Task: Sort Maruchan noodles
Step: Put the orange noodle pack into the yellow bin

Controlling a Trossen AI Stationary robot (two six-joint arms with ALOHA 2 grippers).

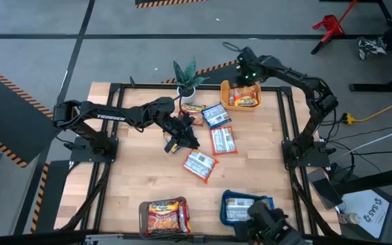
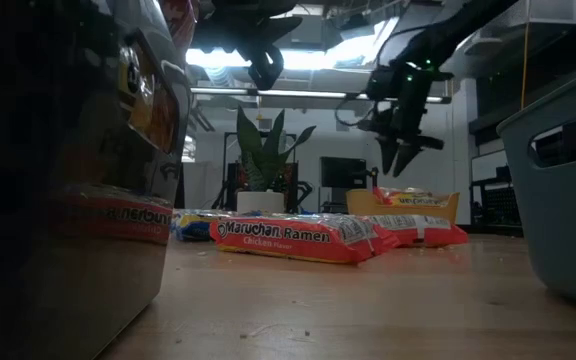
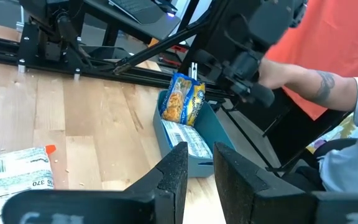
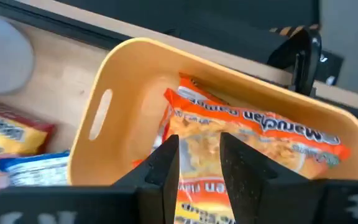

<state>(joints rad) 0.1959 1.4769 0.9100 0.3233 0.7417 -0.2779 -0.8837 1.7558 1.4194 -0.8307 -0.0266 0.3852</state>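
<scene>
Left gripper [image 1: 181, 138] hangs above the middle of the worktop [image 1: 135, 177], off the surface, fingers [image 3: 174, 174] a narrow gap apart with nothing between them.

Right gripper [image 2: 400, 155] hovers over the yellow tray [image 1: 243, 103] at the far edge, fingers [image 4: 165, 163] slightly parted, empty. Orange-labelled noodle packets [image 4: 260, 134] lie in that tray.

Loose packets on the worktop centre: a blue one [image 1: 216, 115], a red one [image 1: 224, 140] just beside it, another red one [image 1: 200, 165] nearer the front.

Brown tray [image 1: 162, 216] and teal tray [image 1: 245, 207] sit at the near edge, each holding packets. Potted plant [image 1: 186, 80] stands beside the yellow tray.

A person's arm [image 3: 303, 78] shows beyond the teal tray.
</scene>
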